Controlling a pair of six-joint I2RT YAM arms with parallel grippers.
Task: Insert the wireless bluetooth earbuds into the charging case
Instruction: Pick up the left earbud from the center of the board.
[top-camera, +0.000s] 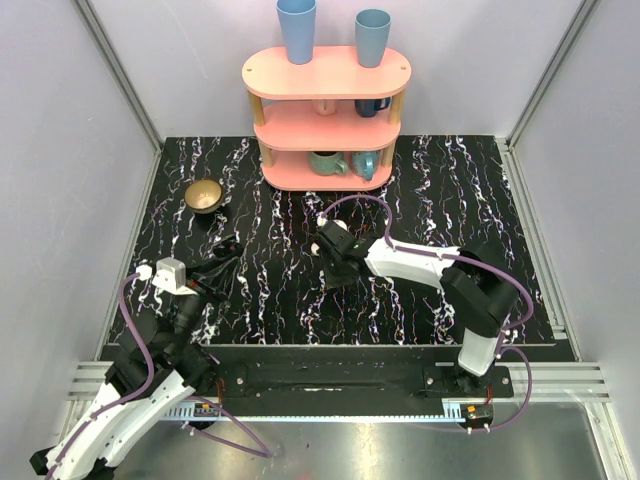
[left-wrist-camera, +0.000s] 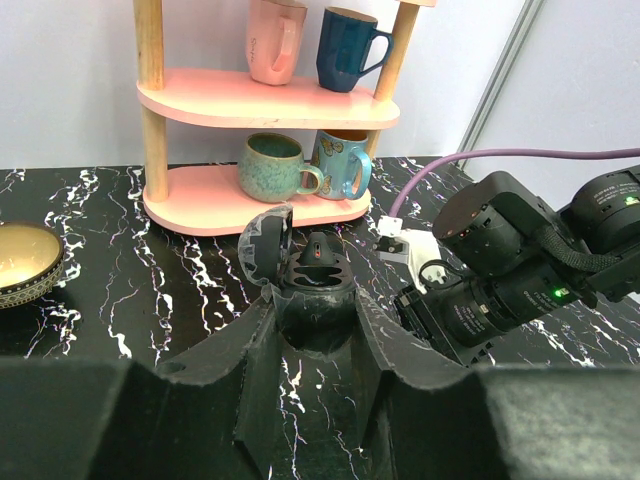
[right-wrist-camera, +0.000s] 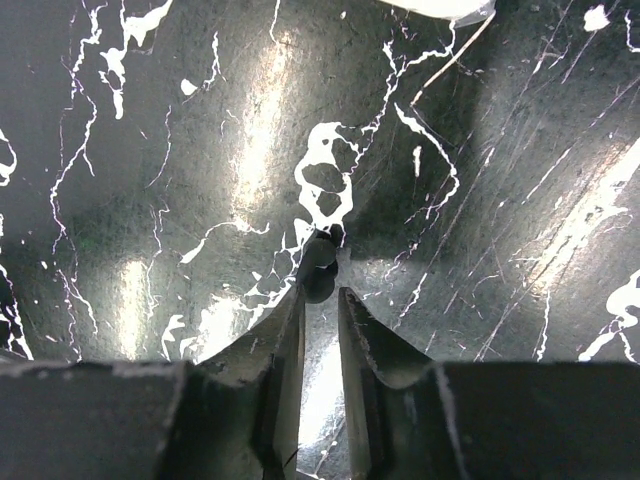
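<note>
A short way beyond the left gripper (left-wrist-camera: 315, 312), slightly to the left, a golden bowl (left-wrist-camera: 22, 262) sits on the black marble table (left-wrist-camera: 120, 300). The left gripper is clamped on the charging case (left-wrist-camera: 318, 285) – a dark one, held upright between the fingers with its translucent lid (left-wrist-camera: 263, 245) swung open to the left; a dark piece with a red spot sits inside, too small to name. Beyond the case stands the pink shelf (left-wrist-camera: 262, 100), with a green mug (left-wrist-camera: 272, 166) and a butterfly mug (left-wrist-camera: 342, 165) on a lower tier. To the right, the right gripper (right-wrist-camera: 320, 292) points down at the table, its fingers a narrow slit apart – a small dark earbud (right-wrist-camera: 318, 262) lies right at their tips, against the left one; whether it is pinched I cannot tell
</note>
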